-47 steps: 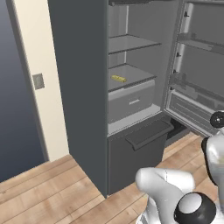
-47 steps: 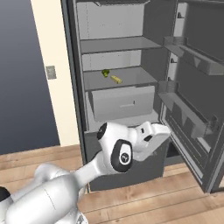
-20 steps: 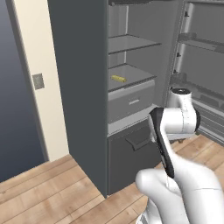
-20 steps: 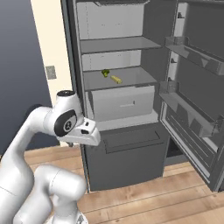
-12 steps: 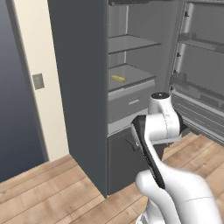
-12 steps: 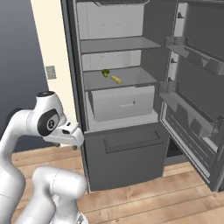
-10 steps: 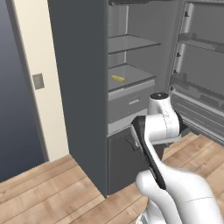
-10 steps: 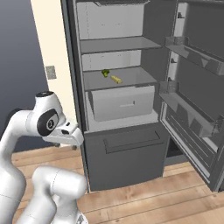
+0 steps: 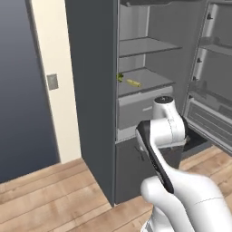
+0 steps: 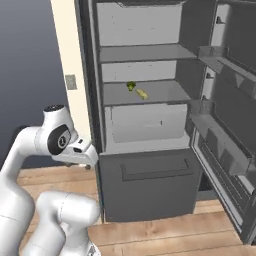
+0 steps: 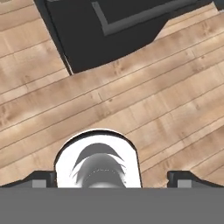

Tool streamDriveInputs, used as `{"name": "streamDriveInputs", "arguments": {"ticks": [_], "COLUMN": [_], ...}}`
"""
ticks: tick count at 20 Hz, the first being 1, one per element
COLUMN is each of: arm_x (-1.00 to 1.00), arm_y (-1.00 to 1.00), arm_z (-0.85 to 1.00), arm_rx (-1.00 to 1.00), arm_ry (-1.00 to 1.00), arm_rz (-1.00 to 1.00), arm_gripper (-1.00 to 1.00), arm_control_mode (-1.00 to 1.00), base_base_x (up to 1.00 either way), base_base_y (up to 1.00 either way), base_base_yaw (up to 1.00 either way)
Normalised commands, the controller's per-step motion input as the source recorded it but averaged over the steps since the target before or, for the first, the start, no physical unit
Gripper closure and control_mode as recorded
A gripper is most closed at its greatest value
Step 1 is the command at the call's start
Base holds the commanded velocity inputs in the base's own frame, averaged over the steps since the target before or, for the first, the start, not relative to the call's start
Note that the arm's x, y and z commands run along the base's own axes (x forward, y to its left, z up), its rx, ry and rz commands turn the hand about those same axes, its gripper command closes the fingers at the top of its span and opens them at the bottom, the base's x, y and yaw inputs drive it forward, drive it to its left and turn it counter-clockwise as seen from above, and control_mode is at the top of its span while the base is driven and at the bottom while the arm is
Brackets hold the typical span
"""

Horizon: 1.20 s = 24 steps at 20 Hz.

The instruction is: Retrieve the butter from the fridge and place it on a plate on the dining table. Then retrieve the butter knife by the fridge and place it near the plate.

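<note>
I see the fridge (image 10: 145,190) as smooth matt dark grey, like painted metal, with paler grey plastic-looking shelves (image 10: 145,92) inside. The floor (image 11: 131,100) is wood plank, grained with a low sheen. At nine o'clock in the left base view, the wall (image 9: 50,54) is flat matt cream beside a matt slate panel (image 9: 18,90).

The fridge (image 10: 150,125) stands open — the butter (image 10: 142,94), a small pale stick, lies near the middle shelf's front edge.
</note>
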Motion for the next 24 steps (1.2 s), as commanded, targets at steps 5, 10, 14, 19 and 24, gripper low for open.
{"name": "streamDriveInputs", "arguments": {"ticks": [5, 10, 14, 19, 24], "arm_x": [0.00, 0.00, 0.00, 0.00, 0.00], "arm_y": [0.00, 0.00, 0.00, 0.00, 0.00], "arm_z": [0.00, 0.00, 0.00, 0.00, 0.00], "arm_rx": [0.00, 0.00, 0.00, 0.00, 0.00], "arm_ry": [0.00, 0.00, 0.00, 0.00, 0.00], "arm_rz": [0.00, 0.00, 0.00, 0.00, 0.00], "arm_gripper": [-1.00, -1.00, -1.00, -1.00, -1.00], "arm_control_mode": [1.00, 1.00, 1.00, 1.00, 1.00], "base_base_x": [0.19, 0.22, 0.57, 0.82, 0.21], "base_base_y": [-1.00, -0.55, -0.01, -0.19, -0.56], "base_base_yaw": [0.43, 0.27, 0.13, 0.11, 0.14]}}
